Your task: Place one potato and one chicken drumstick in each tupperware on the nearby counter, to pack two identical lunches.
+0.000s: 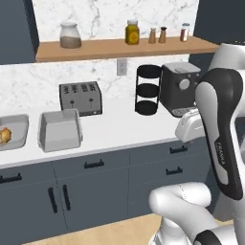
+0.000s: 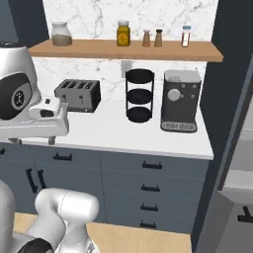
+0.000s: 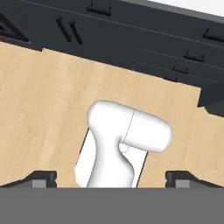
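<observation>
Two light-grey tupperware trays stand on the white counter (image 1: 119, 131) at the left. The nearer tupperware (image 1: 60, 129) looks empty. The far-left tupperware (image 1: 13, 131) is cut by the frame edge and holds an orange-brown piece (image 1: 5, 136); I cannot tell whether it is a potato or a chicken drumstick. My gripper (image 2: 31, 141) hangs over the floor, short of the counter, well to the right of both trays, pointing down. In the hand view its fingertips (image 3: 43, 177) stand wide apart over the wooden floor, and the gripper (image 3: 111, 178) is open with nothing in it.
Behind the trays stands a silver toaster (image 1: 80, 98). A black three-tier rack (image 1: 148, 90) and a coffee machine (image 1: 179, 86) stand further right. A wooden shelf (image 1: 119, 48) with jars runs above. Dark cabinet doors (image 1: 72, 196) sit below the counter.
</observation>
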Available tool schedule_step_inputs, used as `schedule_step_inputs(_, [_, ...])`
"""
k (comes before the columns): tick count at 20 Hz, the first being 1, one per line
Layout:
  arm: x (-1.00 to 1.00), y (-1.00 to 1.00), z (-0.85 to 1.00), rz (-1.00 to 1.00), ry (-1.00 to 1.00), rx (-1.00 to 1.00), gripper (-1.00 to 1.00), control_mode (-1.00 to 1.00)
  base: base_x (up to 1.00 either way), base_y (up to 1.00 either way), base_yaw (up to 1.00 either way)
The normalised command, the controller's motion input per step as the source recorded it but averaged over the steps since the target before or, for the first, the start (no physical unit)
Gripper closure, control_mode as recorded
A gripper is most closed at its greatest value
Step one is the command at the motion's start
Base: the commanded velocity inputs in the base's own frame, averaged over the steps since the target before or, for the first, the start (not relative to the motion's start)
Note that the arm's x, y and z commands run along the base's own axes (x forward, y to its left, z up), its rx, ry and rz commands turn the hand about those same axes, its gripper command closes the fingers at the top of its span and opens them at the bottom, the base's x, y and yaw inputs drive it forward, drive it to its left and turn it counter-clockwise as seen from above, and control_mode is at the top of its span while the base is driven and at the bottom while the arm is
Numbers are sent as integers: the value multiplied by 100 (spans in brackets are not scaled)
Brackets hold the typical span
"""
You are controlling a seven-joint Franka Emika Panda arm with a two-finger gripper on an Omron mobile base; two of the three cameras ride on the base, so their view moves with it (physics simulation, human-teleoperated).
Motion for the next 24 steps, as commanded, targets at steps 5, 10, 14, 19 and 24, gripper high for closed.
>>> schedule_step_inputs(5, [0, 0, 0, 0, 0, 0, -100, 100, -11, -100, 5])
schedule_step_inputs(10, [0, 0, 0, 0, 0, 0, -100, 100, -15, -100, 6])
schedule_step_inputs(14, [0, 0, 0, 0, 0, 0, -100, 100, -12, -100, 6])
schedule_step_inputs(19, [0, 0, 0, 0, 0, 0, -100, 100, 0, -96, 3])
schedule_step_inputs(24, [0, 0, 0, 0, 0, 0, -100, 100, 0, -78, 1])
